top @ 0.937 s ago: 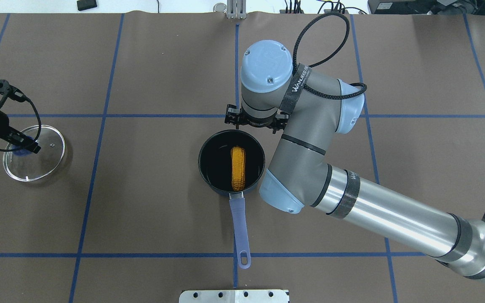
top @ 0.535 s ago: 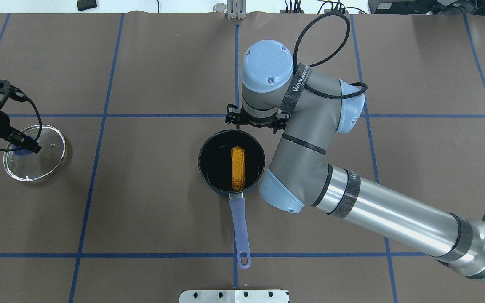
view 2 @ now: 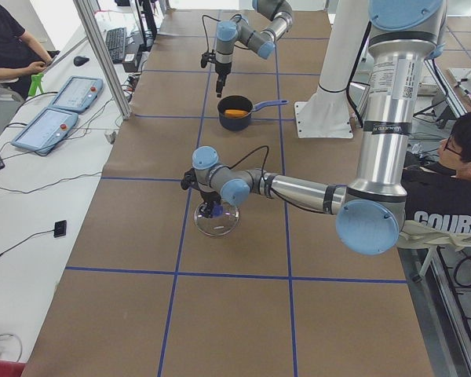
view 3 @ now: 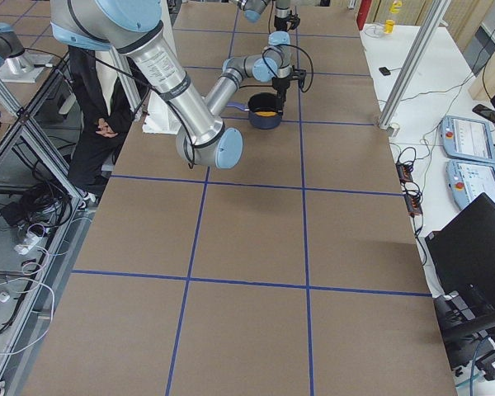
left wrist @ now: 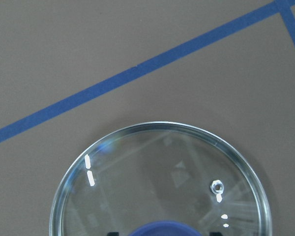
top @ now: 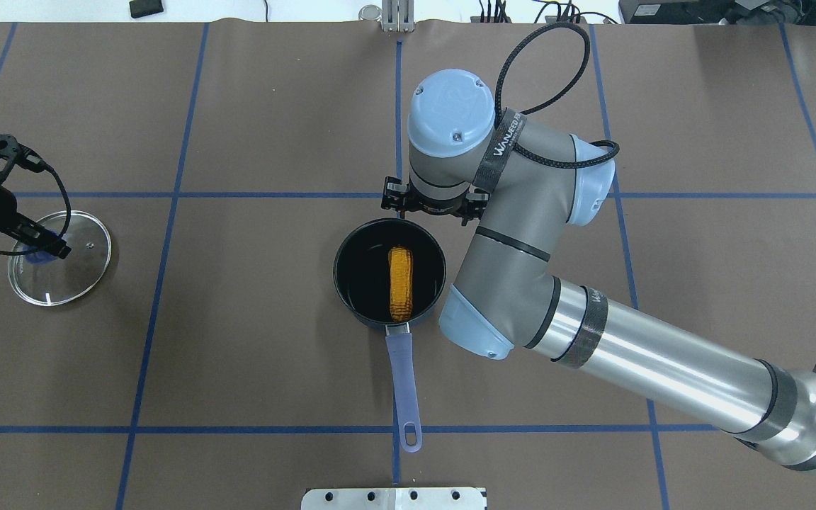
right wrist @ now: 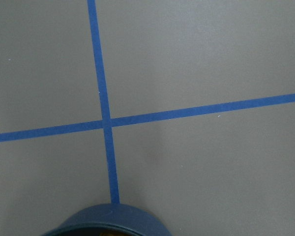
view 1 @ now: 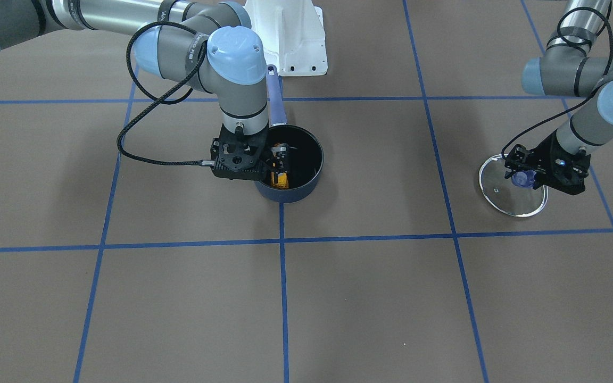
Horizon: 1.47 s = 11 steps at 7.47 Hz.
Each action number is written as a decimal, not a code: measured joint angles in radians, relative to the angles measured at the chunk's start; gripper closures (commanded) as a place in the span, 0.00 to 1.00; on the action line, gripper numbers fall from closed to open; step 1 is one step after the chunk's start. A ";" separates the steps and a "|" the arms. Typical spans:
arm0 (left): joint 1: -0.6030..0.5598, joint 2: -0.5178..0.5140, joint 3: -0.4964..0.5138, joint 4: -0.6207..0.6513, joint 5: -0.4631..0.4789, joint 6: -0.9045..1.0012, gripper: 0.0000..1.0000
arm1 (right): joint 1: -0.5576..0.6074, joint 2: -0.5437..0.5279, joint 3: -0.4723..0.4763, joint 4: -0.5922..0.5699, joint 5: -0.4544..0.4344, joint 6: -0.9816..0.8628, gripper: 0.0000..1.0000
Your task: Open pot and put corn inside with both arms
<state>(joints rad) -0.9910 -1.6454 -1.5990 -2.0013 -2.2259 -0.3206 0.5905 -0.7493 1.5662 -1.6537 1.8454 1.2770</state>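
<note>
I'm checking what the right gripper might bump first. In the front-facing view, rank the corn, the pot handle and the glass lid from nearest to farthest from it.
1. Corn, in the pot, right by the right gripper.
2. Pot handle, beyond the pot, toward the robot's base.
3. Glass lid, far off on the robot's left.

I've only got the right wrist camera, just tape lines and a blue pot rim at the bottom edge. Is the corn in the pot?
Observer: Yes, the corn lies inside the pot, lengthwise in line with the handle.
Operator: And where is the lid?
Observer: The glass lid lies on the table far to the robot's left, with the left gripper at its middle.
</note>
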 measured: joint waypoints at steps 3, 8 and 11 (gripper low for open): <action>-0.007 -0.011 -0.008 0.004 -0.031 0.000 0.03 | 0.051 -0.004 0.001 0.000 0.052 -0.041 0.00; -0.323 -0.159 -0.005 0.443 -0.196 0.459 0.02 | 0.484 -0.220 0.007 0.011 0.375 -0.594 0.00; -0.506 -0.196 0.120 0.535 -0.183 0.791 0.02 | 0.676 -0.390 0.008 0.038 0.438 -0.898 0.00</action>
<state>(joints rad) -1.4969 -1.8410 -1.4794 -1.4658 -2.4089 0.4708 1.2667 -1.1395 1.5747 -1.6154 2.2834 0.3790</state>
